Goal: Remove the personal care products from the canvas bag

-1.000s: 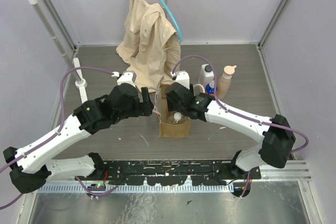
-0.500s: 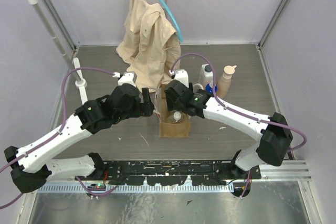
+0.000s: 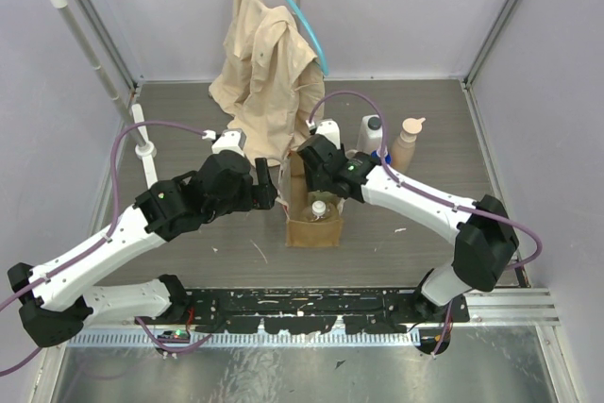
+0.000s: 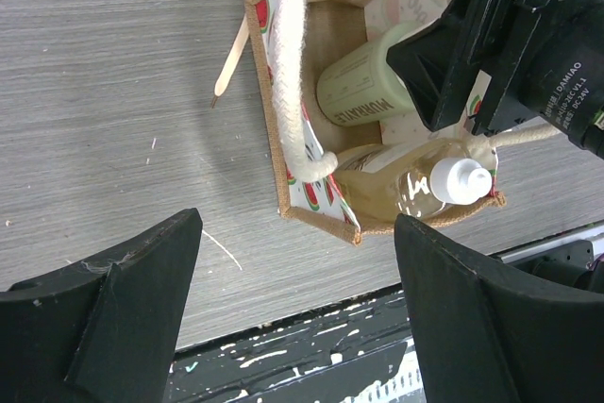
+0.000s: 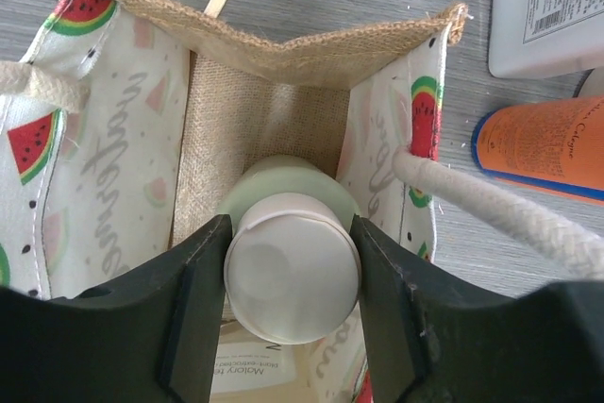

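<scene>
The canvas bag [image 3: 311, 230] stands upright mid-table. It also shows in the left wrist view [image 4: 257, 110] and the right wrist view [image 5: 283, 54]. My right gripper [image 3: 319, 181] reaches down into it. In the right wrist view the gripper [image 5: 291, 233] is shut on the cream cap of the pale olive bottle [image 5: 293, 271], which also shows in the left wrist view [image 4: 363, 82]. The small clear bottle [image 4: 415, 186] with a white cap lies in the bag beside it. My left gripper [image 4: 297, 327] is open and empty, left of the bag. The white jug bottle [image 3: 370, 131], peach pump bottle [image 3: 408, 143] and orange bottle [image 5: 543, 148] stand on the table right of the bag.
A beige shirt [image 3: 264, 73] on a blue hanger [image 3: 307, 21] hangs from the rack just behind the bag. The rack's white post [image 3: 142, 134] stands at the left. The enclosure walls close in the back and sides.
My right gripper has closed on the pale olive bottle's cap. The clear bottle's cap now shows from above. The left arm has not moved.
</scene>
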Tool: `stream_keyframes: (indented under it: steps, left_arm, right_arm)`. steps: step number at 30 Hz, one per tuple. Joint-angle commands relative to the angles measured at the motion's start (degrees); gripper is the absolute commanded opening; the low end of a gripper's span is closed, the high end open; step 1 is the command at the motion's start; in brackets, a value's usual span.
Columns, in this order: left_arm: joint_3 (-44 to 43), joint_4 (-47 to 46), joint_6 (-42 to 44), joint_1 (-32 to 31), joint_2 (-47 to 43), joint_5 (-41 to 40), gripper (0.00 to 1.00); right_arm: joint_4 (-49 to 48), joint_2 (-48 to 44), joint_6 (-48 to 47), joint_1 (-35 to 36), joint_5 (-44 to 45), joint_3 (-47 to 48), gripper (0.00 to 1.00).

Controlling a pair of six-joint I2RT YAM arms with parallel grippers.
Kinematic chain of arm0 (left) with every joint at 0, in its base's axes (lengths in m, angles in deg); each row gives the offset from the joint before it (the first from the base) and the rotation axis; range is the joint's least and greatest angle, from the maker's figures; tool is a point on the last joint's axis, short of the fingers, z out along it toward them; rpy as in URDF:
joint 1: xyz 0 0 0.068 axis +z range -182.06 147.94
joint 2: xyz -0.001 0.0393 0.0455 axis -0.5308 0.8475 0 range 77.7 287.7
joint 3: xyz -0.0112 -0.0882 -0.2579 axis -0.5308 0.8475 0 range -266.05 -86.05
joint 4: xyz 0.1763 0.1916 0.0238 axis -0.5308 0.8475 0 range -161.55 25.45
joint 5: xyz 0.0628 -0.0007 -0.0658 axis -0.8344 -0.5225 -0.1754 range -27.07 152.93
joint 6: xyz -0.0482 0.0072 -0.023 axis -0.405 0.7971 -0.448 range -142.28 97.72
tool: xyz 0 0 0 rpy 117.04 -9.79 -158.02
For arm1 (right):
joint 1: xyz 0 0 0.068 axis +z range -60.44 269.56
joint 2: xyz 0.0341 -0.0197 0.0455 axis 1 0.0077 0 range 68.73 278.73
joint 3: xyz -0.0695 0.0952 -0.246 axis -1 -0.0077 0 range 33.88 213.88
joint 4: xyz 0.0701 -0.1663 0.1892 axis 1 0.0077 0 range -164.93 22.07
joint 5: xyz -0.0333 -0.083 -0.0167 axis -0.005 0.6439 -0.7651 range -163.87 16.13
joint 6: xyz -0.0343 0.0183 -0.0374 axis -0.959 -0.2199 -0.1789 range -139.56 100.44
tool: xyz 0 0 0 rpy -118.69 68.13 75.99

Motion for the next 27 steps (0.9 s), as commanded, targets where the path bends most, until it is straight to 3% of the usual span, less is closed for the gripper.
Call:
stream_keyframes:
  steps: [1,8,17,27]
  left_arm:
    - [0.65,-0.51,-0.37,-0.2,-0.83,-0.29,0.9]
    - [0.34,-1.66,-0.36,-0.18,0.19,2.97,0.9]
    - [-8.63,-3.75,5.8,-3.55,9.57,12.96,0.85]
    - [-11.85,-5.96,8.08,-4.44,18.59,15.53,0.86]
  right_arm:
    - [-0.36,-2.31,-2.1,-0.23,2.21,6.29,0.37]
    - [2.69,-5.35,-5.15,-0.28,3.44,15.96,0.33]
    - [4.77,-5.62,-11.66,-0.35,9.36,29.95,0.33]
    - [8.17,-5.47,-16.61,-2.59,14.86,43.02,0.33]
